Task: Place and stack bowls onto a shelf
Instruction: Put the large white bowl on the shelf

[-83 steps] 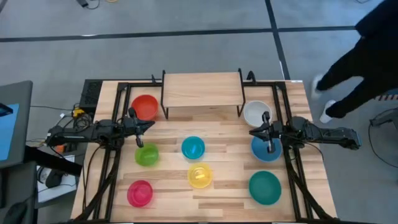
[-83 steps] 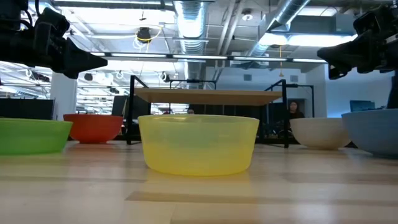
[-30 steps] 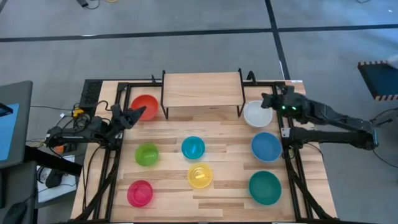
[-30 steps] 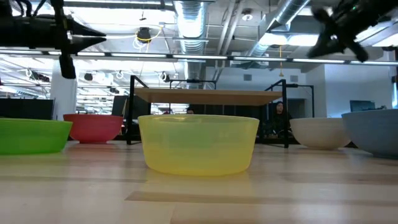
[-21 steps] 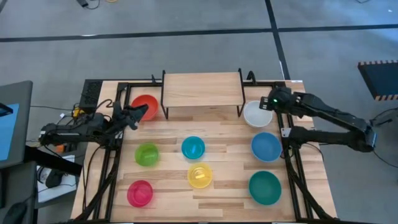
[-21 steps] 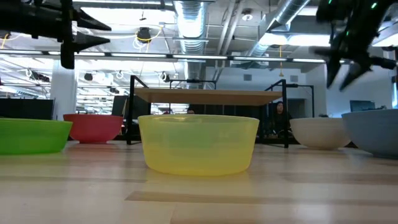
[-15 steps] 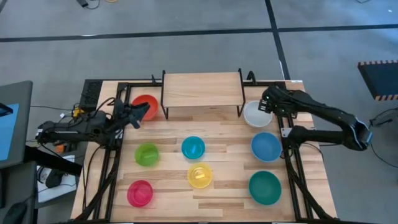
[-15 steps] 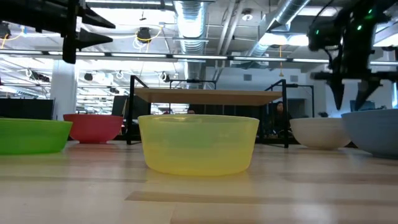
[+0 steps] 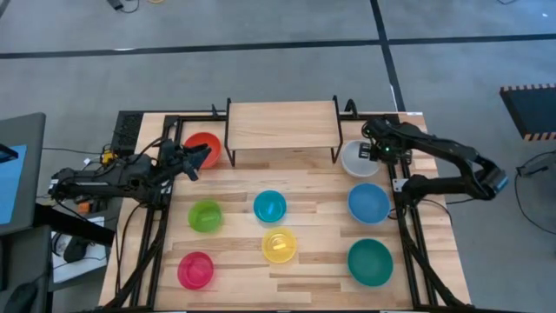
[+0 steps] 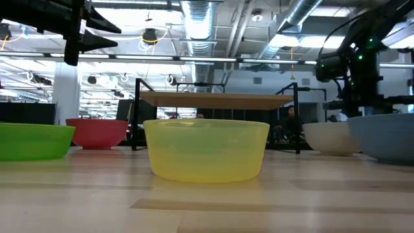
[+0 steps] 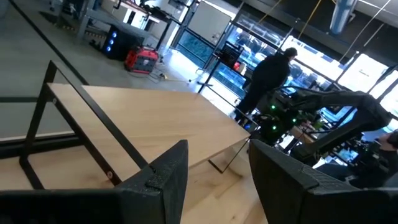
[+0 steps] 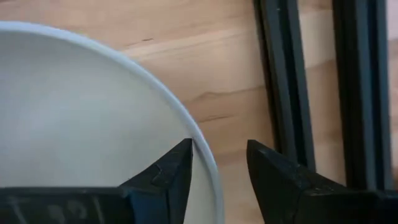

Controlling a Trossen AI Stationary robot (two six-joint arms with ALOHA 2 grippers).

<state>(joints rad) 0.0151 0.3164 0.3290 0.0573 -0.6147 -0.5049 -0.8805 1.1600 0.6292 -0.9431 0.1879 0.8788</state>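
My right gripper point(image 9: 376, 154) points down, open, over the white bowl point(image 9: 354, 160) at the table's far right. One finger stands inside the bowl's right rim point(image 12: 205, 163) and one outside it. My left gripper point(image 9: 195, 162) hovers open, high over the near edge of the red-orange bowl point(image 9: 203, 148), facing the shelf point(image 9: 282, 126). The shelf stands on thin black legs at the far middle. Blue point(image 9: 369, 203), teal point(image 9: 370, 262), cyan point(image 9: 270, 206), yellow point(image 9: 279, 246), lime green point(image 9: 206, 216) and pink point(image 9: 195, 269) bowls rest on their bases on the table. My right gripper has the white bowl's right rim point(image 12: 200, 149) between its fingers, coming from above with one finger inside and one outside. A gap shows on the outer side. I cannot tell whether the inner finger point(image 12: 169, 176) touches the rim. The bowl sits on the table.
Black frame rails point(image 9: 408, 235) run along the table's left and right sides. The blue bowl lies just near of the white one. Bare tabletop point(image 9: 321, 187) shows in front of the shelf. A person point(image 11: 267, 71) stands in the room beyond.
My right gripper has swung away from over the blue bowl, tipped to point down, opened, and come down over the white bowl's right rim. My left gripper has opened and edged toward the red-orange bowl.
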